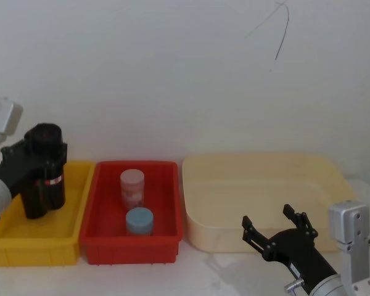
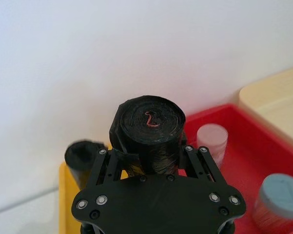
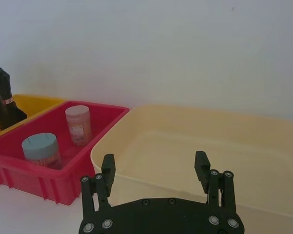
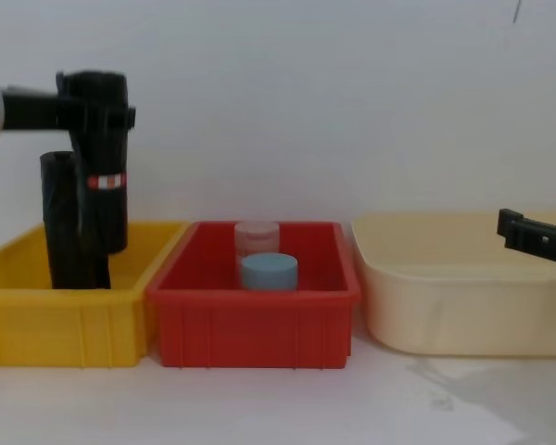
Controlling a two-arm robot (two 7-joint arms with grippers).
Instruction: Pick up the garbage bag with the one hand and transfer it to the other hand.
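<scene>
I see the left gripper (image 4: 97,111) clamped on the bag (image 4: 108,199) near its top. The bag is upright over the yellow bin (image 4: 37,315), just beside a second black roll (image 4: 65,232) standing in it. I read the right gripper (image 1: 277,223) as spread wide and empty, at the front edge of the cream bin (image 1: 259,179).

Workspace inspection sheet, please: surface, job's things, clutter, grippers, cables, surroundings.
Surface: white table carrying three bins in a row.
Job's things: garbage bag upright over the yellow bin.
Clutter: second black roll standing in the yellow bin; pink jar and blue-lidded jar in the red bin; cream tub.
Grippers: left gripper shut on the garbage bag; right gripper open, at the cream tub's near side.
Cables: nothing seen.
Surroundings: white wall with a thin dark mark.
</scene>
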